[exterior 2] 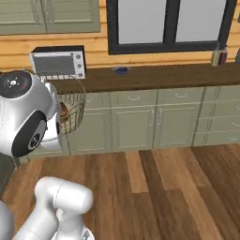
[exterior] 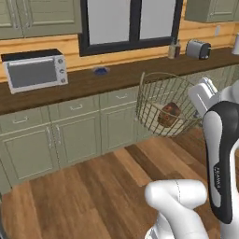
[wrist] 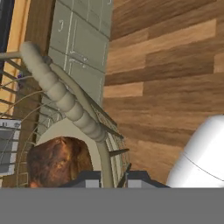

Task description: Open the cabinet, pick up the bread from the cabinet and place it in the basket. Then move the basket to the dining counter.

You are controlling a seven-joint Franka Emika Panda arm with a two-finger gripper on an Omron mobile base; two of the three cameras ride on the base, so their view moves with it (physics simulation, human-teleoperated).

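Observation:
The basket [exterior: 158, 100] of tan wire mesh hangs in the air above the wooden floor, in front of the lower cabinets. The reddish-brown bread [exterior: 169, 115] lies on its pale cream base. In the hand view my gripper [wrist: 107, 178] is shut on the basket's rim [wrist: 103, 153], beside the ribbed rim handle [wrist: 61, 94], with the bread [wrist: 57, 162] just below. In the right base view the basket [exterior 2: 72, 110] sticks out from behind my arm's big white joint. I cannot tell whether the long dark brown countertop [exterior: 116, 77] along the wall is the dining counter.
On the countertop stand a microwave [exterior: 35, 71], a small blue dish [exterior: 100, 71], a toaster [exterior: 198, 49] and bottles [exterior: 174, 49]. Olive drawers and doors [exterior: 77, 133] run beneath it. Shut wall cabinets [exterior: 37, 16] hang above, beside a dark-framed window [exterior: 130, 23]. Wooden floor [exterior: 93, 196] lies before me.

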